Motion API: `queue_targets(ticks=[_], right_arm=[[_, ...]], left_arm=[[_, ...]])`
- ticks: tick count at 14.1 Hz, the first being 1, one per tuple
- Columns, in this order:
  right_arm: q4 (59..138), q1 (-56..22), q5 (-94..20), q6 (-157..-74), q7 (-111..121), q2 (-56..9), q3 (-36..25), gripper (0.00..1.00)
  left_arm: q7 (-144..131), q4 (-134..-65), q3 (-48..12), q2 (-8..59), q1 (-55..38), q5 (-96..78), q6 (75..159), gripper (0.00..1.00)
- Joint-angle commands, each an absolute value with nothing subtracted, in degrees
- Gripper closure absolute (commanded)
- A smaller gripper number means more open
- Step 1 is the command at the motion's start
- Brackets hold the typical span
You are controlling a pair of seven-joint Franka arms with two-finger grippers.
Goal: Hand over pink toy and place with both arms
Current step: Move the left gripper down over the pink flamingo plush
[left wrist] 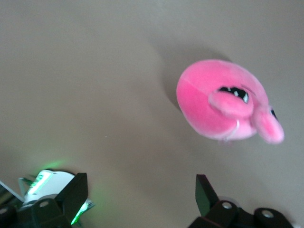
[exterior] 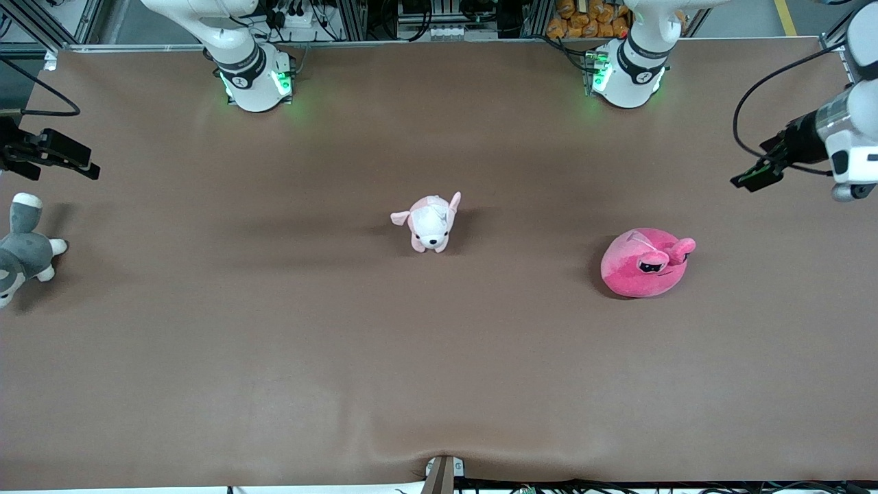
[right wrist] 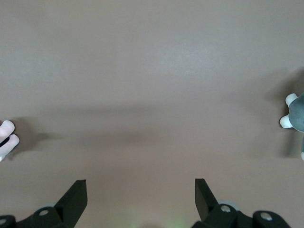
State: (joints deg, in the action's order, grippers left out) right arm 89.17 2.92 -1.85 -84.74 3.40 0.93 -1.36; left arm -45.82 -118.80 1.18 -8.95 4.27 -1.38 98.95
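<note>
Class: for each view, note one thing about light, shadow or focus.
Front view: green base lights glow on the table; the pink toy casts a soft shadow. Left wrist view: toy slightly blurred, left gripper open. Right wrist view: broad faint shadow bands on the cloth, right gripper open.

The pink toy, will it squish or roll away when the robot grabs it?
The pink toy looks like soft, fuzzy plush, so it will probably squish and the fingers should grip without slipping. It sits on a broad base on the table, so it likely won't roll. The open left gripper hangs toward the left arm's end.
</note>
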Motion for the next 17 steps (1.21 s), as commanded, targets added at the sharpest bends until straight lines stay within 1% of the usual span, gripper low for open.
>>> queue_targets(ticks=[1, 3, 7, 10, 11, 14, 17], right_arm=[[89.38, 3.34, -1.14, -84.81, 3.52, 1.32, -0.97, 0.0], [89.38, 3.43, -1.14, -84.81, 3.52, 1.23, -0.97, 0.0], [89.38, 3.34, -1.14, -84.82, 3.52, 1.23, -0.97, 0.0], [89.38, 3.25, -1.14, -84.81, 3.52, 1.23, -0.97, 0.0], [89.38, 3.34, -1.14, -84.81, 3.52, 1.23, -0.97, 0.0], [89.38, 3.43, -1.14, -84.81, 3.52, 1.23, -0.97, 0.0], [89.38, 3.43, -1.14, -84.9, 3.52, 1.23, -0.97, 0.0]], left_arm=[[-53.15, -122.95, 0.53, -9.85, 5.01, -2.37, 103.96, 0.0], [-58.95, -124.36, 0.53, -8.1, 5.18, -3.68, 107.39, 0.0], [-71.51, -123.93, 0.53, -2.04, 4.75, -7.03, 112.57, 0.0], [-81.36, -119.46, 0.09, 5.17, 4.31, -8.09, 113.2, 0.0], [-82.87, -118.75, 0.0, 5.97, 4.31, -8.35, 113.2, 0.0], [-83.32, -118.57, 0.0, 5.27, 4.75, -12.73, 113.2, 0.0], [-83.32, -116.9, 0.0, 8.0, 4.65, -15.29, 115.48, 0.0]])
